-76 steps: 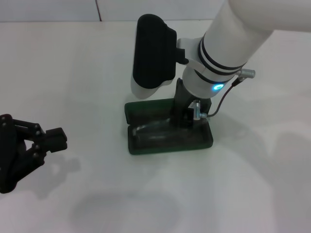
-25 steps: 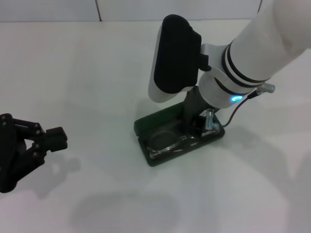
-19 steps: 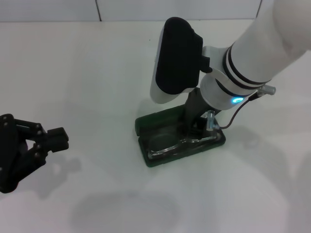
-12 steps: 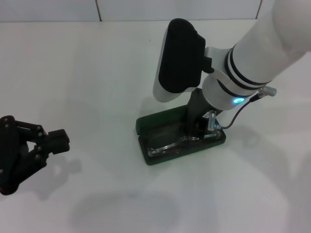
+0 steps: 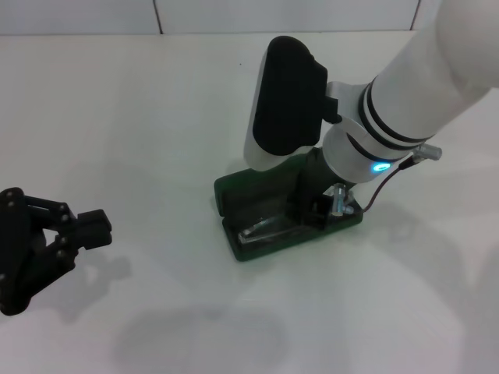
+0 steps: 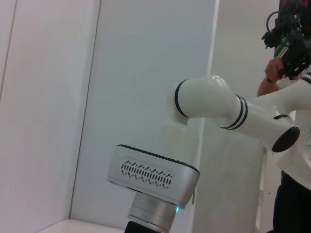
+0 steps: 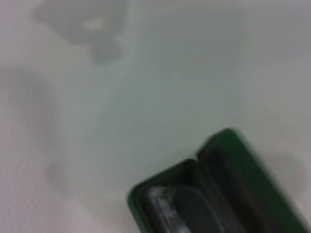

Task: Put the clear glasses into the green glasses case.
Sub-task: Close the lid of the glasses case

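Note:
The green glasses case (image 5: 257, 204) lies open in the middle of the table, lid toward the back, dark lining showing. The clear glasses (image 5: 261, 227) rest faintly inside its front half. My right gripper (image 5: 318, 204) reaches down into the case's right end, and its white wrist hides that end. In the right wrist view, one rounded corner of the green glasses case (image 7: 228, 160) shows, with a pale smear of the clear glasses (image 7: 158, 199) inside. My left gripper (image 5: 95, 226) is parked high over the table at the far left, shut on nothing.
White table (image 5: 156, 101) surrounds the case on all sides. The left wrist view looks across at my right arm's wrist (image 6: 155, 174), with white wall panels behind it and a person (image 6: 291, 63) at the far side.
Over three seconds the case slid right and turned its right end toward the back, following my right arm. In the last half second the wrist sank lower over the case. The left gripper barely moved.

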Controlling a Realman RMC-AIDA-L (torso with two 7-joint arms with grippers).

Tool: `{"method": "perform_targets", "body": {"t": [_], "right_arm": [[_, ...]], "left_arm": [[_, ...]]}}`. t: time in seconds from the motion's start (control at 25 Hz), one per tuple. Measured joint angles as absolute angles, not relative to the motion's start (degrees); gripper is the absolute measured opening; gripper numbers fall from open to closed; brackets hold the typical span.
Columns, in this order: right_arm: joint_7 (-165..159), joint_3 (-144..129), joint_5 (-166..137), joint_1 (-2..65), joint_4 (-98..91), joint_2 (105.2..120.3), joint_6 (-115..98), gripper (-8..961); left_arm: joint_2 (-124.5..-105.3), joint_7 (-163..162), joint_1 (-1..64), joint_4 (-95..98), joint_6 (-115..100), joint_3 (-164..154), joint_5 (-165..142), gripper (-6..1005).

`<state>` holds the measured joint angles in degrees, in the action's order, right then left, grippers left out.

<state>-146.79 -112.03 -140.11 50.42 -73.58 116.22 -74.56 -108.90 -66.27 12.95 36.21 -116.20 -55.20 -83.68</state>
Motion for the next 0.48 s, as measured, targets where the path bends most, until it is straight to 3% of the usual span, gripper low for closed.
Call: {"method": "perform_targets", "body": {"t": [0.48], "right_arm": [[-146.95, -112.15, -139.94, 48.93, -77.06, 116.18, -76.1, 165]], "left_arm": [[-108.89, -66.27, 13.03, 36.12, -116.19, -54.98, -83.67, 106]]}}
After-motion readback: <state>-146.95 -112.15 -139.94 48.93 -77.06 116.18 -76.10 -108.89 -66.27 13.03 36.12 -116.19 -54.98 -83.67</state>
